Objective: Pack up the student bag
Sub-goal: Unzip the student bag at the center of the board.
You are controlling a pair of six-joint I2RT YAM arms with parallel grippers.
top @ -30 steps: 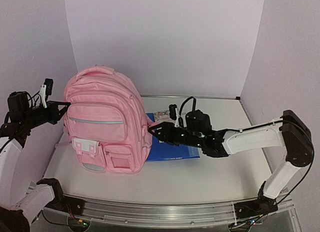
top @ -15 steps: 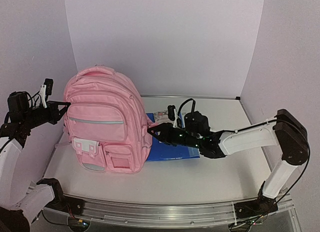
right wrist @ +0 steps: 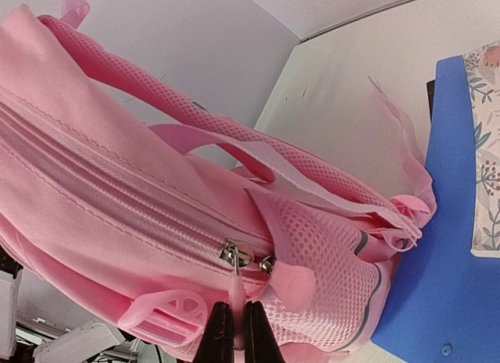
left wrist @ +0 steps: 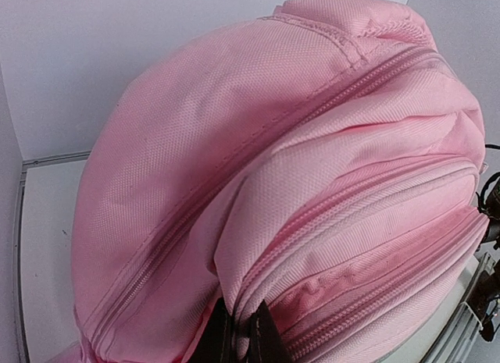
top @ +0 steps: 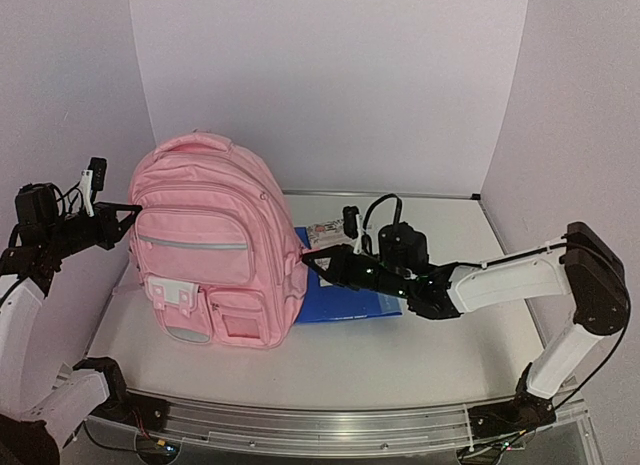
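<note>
**op1:** Backpack (top: pixel 215 245) is upright on the table (top: pixel 420 355), left of middle. Which way do I pull?

**op2:** My right claw (right wrist: pixel 234 325) is the near one, pinched shut on the zip pull (right wrist: pixel 235 289) partway up its right side. The zip runs up over the top, so I'd drag that way. Left claw (top: pixel 128 213) looks clamped on fabric on the opposite side. Blue folder (top: pixel 350 303) lies flat behind.
</note>
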